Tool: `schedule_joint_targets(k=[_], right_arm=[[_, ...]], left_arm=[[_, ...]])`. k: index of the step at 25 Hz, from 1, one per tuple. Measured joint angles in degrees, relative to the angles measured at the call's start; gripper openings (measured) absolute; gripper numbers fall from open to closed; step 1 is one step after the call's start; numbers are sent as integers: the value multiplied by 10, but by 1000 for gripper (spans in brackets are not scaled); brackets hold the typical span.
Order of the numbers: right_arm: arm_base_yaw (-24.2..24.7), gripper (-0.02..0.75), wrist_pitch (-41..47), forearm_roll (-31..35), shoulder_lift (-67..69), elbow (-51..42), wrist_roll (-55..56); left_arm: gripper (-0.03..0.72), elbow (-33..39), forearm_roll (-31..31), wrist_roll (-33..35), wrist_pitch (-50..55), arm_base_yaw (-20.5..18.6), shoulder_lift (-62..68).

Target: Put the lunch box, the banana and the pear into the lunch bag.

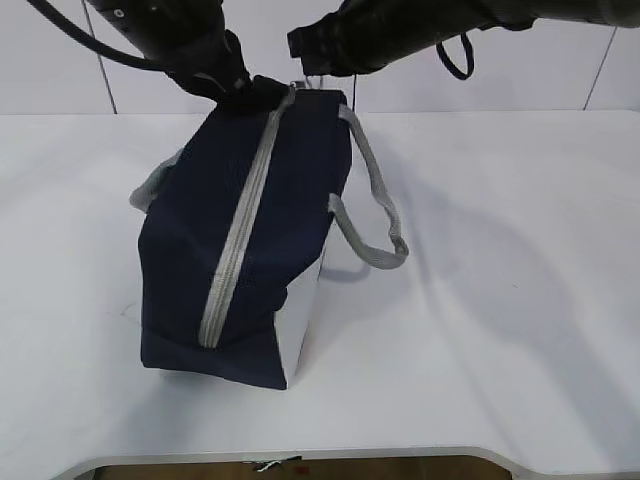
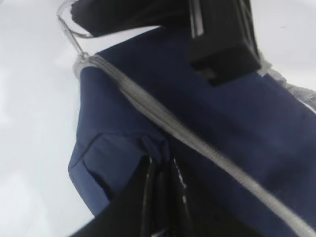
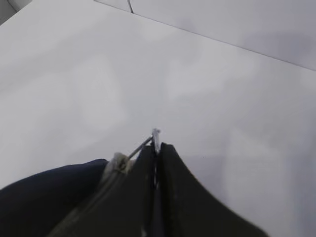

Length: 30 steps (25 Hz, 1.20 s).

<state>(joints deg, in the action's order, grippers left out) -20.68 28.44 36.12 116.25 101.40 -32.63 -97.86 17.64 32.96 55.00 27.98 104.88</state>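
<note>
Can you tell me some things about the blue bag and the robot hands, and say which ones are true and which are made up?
1. The lunch bag is zipped shut along its top. True.
2. The banana lies on the table beside the bag. False: no banana, pear or lunch box shows anywhere on the table.
3. The right gripper has its fingers pinched on the zipper's ring pull. True.
4. The left gripper hangs high above the bag, touching nothing. False: its fingers are pinched on a fold of the blue fabric at the bag's end.
5. Both grey handles stand straight up. False: they droop down the bag's sides, one on each side.
</note>
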Motion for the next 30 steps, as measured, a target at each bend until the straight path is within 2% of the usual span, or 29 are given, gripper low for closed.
schedule_joint_targets(k=[3, 6, 9, 11, 14, 16, 18, 25, 30], right_arm=[[2, 148, -19, 3, -3, 2, 0], [2, 288, -21, 4, -5, 2, 0], [3, 353, -18, 4, -6, 2, 0], [3, 365, -6, 4, -10, 2, 0], [3, 370, 10, -14, -28, 2, 0], [3, 370, 27, -42, -49, 2, 0], [4, 370, 52, -74, -70, 2, 4], [6, 370, 169, -181, -120, 5, 61], [6, 370, 267, -224, -139, 5, 103]], left_arm=[[56, 0, 0, -5, 4, 0, 0], [96, 0, 1, -13, 4, 0, 0], [144, 0, 1, -21, 4, 0, 0], [182, 0, 1, -28, 4, 0, 0], [290, 0, -4, -53, 4, 0, -7], [372, 0, -19, -78, 6, 0, -19], [416, -7, -39, -109, 18, 0, -36], [436, -51, -58, -206, 138, 0, -56], [438, -65, -84, -303, 163, 0, -56]])
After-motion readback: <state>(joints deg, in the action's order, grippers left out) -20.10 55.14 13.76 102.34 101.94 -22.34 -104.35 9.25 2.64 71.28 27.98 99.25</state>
